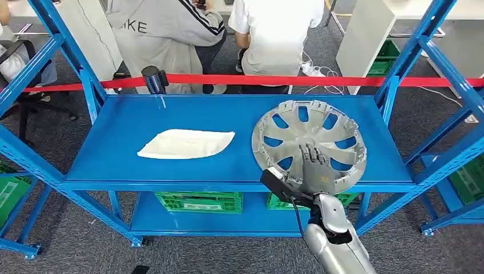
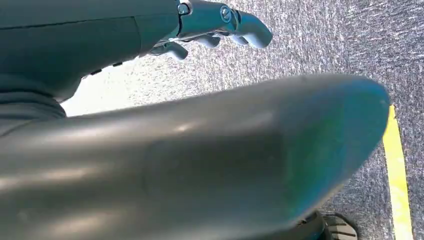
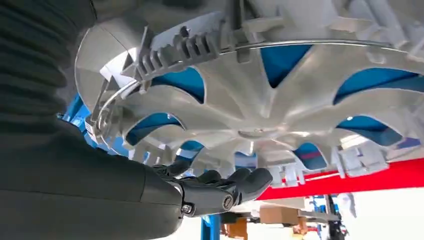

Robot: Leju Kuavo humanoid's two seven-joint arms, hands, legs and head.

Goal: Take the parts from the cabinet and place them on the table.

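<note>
A silver wheel cover (image 1: 319, 134) lies inner face up at the right of the blue shelf (image 1: 114, 131), its near rim reaching just past the shelf's front edge. My right hand (image 1: 313, 165) lies on the cover's inner face near that rim, fingers stretched toward its centre. In the right wrist view the fingers (image 3: 220, 187) run close along the ribbed wheel cover (image 3: 300, 100) with nothing clasped between them. A flat white part (image 1: 185, 144) rests at the shelf's left-middle. My left hand (image 2: 220, 25) hangs over grey carpet, fingers loosely apart and empty.
Blue uprights (image 1: 85, 85) frame the shelf on both sides. Green crates (image 1: 200, 201) sit on the lower shelf. Behind runs a red barrier tape (image 1: 274, 80) from a black post (image 1: 153, 79), with two people (image 1: 165, 28) beyond it. A yellow floor line (image 2: 397, 165) crosses the carpet.
</note>
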